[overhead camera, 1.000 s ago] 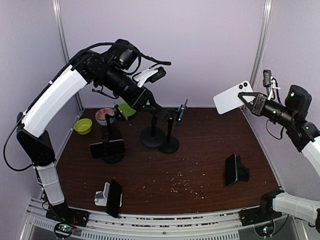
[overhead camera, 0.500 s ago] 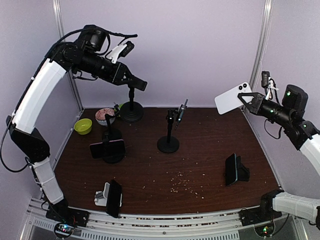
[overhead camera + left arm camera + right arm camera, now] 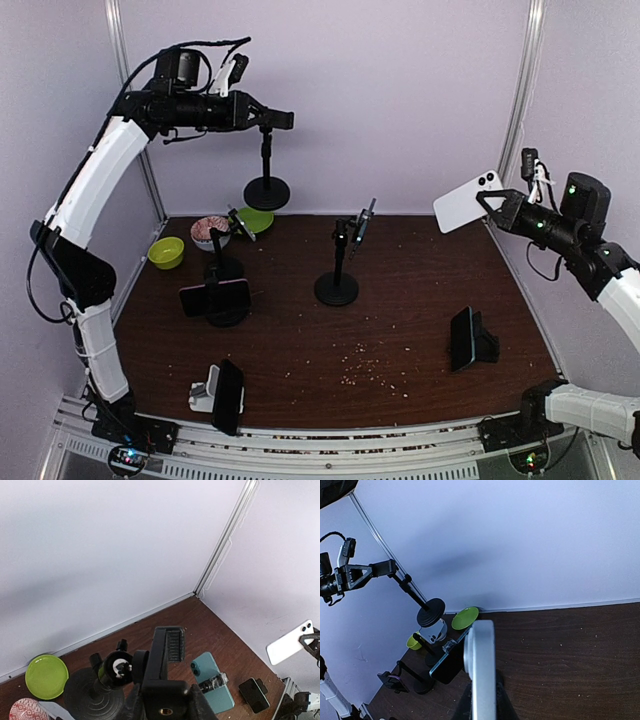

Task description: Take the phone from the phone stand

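The phone (image 3: 468, 200), white with its twin lenses at the top, hangs in the air at the right, and my right gripper (image 3: 492, 205) is shut on its upper end. The right wrist view shows it edge-on (image 3: 480, 665) between the fingers. The black phone stand (image 3: 266, 155) is lifted off the table at the back left, its round base (image 3: 267, 192) hanging free. My left gripper (image 3: 262, 120) is shut on its clamp head (image 3: 167, 650), which holds no phone.
A teal phone (image 3: 362, 222) sits on a black stand (image 3: 338, 288) mid-table. Two more phones on stands (image 3: 214, 297) are at the left, near a green bowl (image 3: 166, 252), green plate (image 3: 255, 219) and patterned bowl (image 3: 208, 232). A docked phone (image 3: 228, 396) is front left, another (image 3: 465, 338) right.
My left arm swung the empty stand up and to the back left, away from the middle of the table. The right gripper with the phone drifted slightly down and right.
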Tool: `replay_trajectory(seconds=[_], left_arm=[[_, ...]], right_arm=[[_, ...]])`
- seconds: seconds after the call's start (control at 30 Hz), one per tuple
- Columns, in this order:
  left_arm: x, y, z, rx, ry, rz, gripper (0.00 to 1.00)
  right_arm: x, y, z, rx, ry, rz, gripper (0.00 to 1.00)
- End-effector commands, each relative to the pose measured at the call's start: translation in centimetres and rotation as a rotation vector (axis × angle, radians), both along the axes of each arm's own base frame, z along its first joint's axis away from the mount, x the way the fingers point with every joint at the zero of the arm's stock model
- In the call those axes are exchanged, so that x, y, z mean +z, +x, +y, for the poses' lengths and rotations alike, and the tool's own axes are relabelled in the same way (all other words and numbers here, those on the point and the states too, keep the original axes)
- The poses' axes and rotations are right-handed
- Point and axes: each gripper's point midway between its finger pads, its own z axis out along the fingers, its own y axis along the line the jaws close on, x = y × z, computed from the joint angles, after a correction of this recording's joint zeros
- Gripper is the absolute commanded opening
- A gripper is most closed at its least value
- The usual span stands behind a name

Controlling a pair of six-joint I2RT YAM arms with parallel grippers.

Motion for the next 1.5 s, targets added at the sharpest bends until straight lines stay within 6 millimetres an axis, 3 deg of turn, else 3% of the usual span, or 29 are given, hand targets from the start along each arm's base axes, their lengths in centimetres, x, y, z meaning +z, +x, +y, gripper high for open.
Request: replay_trajectory(seconds=[0.0, 0.33, 0.6, 0.87, 1.03, 1.2, 1.47], left_arm=[[6.6, 1.8, -0.7, -0.012, -0.16, -0.238, 0.0], [0.4, 7.7, -2.8, 0.019, -0.15, -0.172, 0.0], [-4.9, 10.0, -5.5, -0.047, -0.203, -0.043, 0.0], [-10.2, 11.0, -7.2, -0.087, -0.224, 0.078, 0.0], [-14.7, 10.3, -8.3, -0.12, -0.18, 0.14, 0.0], [-17.8, 9.8, -8.4, -0.121, -0.146, 0.177, 0.0], [-18.2, 8.9, -7.6, -0.094, -0.08, 0.168, 0.36]], right_arm=[[0.7, 0.3, -0.7, -0.04, -0.004, -0.043, 0.0], [-1.5, 1.9, -1.0, -0.081, 0.001, 0.028, 0.0], [-2.7, 2.3, -1.1, -0.096, 0.025, 0.068, 0.0], [-3.7, 2.1, -1.1, -0.095, 0.039, 0.1, 0.0], [-4.1, 1.8, -1.1, -0.092, 0.046, 0.11, 0.0], [-4.6, 1.4, -1.1, -0.089, 0.047, 0.125, 0.0], [-4.6, 0.9, -1.2, -0.09, 0.05, 0.135, 0.0]])
